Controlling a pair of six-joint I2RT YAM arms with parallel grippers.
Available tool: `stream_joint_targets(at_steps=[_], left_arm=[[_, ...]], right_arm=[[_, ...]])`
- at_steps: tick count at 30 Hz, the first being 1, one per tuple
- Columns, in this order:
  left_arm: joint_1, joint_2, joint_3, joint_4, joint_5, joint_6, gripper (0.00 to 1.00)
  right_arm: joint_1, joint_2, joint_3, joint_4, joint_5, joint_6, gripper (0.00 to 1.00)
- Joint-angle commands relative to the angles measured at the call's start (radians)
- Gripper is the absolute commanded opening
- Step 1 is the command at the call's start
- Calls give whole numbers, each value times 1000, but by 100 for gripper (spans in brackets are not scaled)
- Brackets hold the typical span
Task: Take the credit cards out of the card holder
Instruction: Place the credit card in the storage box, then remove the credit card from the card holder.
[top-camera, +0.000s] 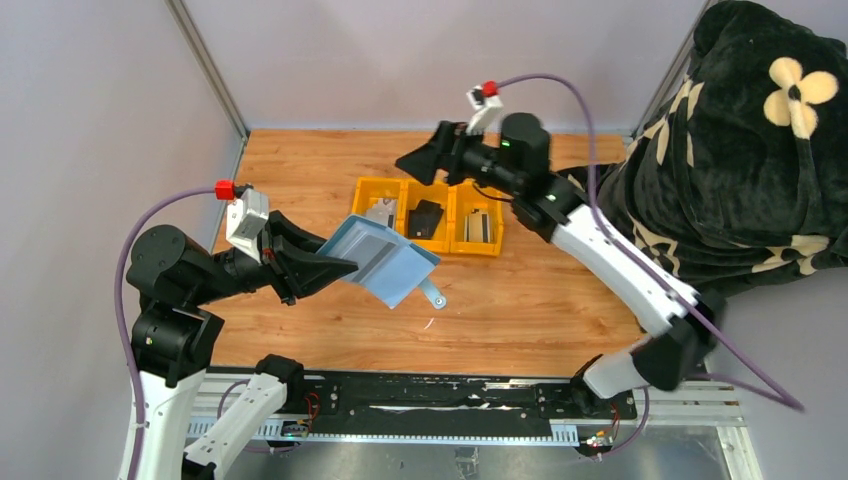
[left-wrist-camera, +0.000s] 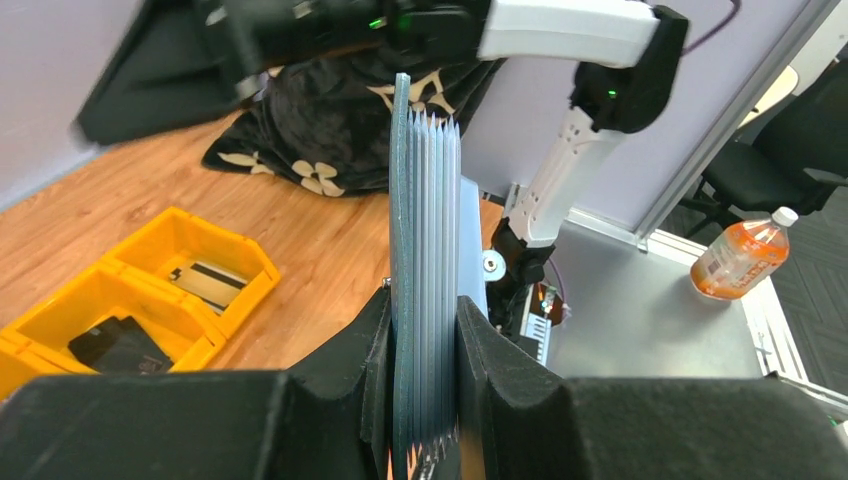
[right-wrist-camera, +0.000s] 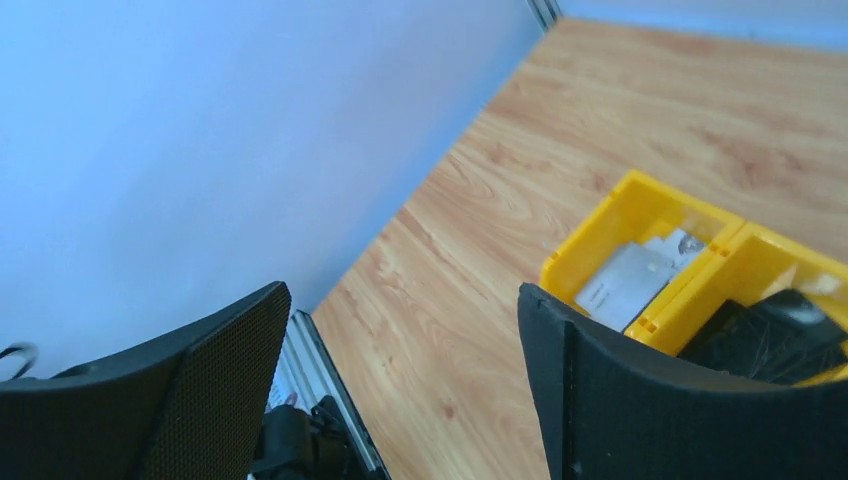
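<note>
My left gripper (top-camera: 335, 268) is shut on the blue-grey card holder (top-camera: 385, 259) and holds it above the wooden table, in front of the yellow tray. In the left wrist view the holder (left-wrist-camera: 425, 260) stands edge-on between my fingers, its slotted leaves fanned. A small tab hangs from its lower corner. My right gripper (top-camera: 418, 163) is open and empty, raised over the back of the tray's middle. Pale-grey credit cards lie in the tray's left compartment (top-camera: 380, 213) and right compartment (top-camera: 480, 227); the right one (left-wrist-camera: 208, 281) has a black stripe. The left card shows in the right wrist view (right-wrist-camera: 625, 285).
The yellow three-compartment tray (top-camera: 429, 187) stands mid-table with black cards in its middle compartment. A black flowered blanket (top-camera: 745, 150) lies at the right. A metal frame post (top-camera: 208, 65) stands at the back left. An orange bottle (left-wrist-camera: 742, 257) sits off the table.
</note>
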Motion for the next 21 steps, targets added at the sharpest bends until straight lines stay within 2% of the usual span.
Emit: stream_joint_targets(at_steps=[1,5,10,17,21], left_arm=[[-7,-8,1,58,24,-29,0],[-7,-7,-14,76,28,-45,0],[-6,-7,-31,103,29,-82,0],[-7,-3,-36,109,29,-99,0],[-7,-3,-41,94,24,-86,0]], right_arm=[[-26,-243,-197,247,-89,38,88],[-24,-369,-276,272,-189,79,88],[-13,-453,-410,428,-309,214,89],[115,-453,-415,410,-363,172,89],[133,-452,-426,441,-381,181,89]])
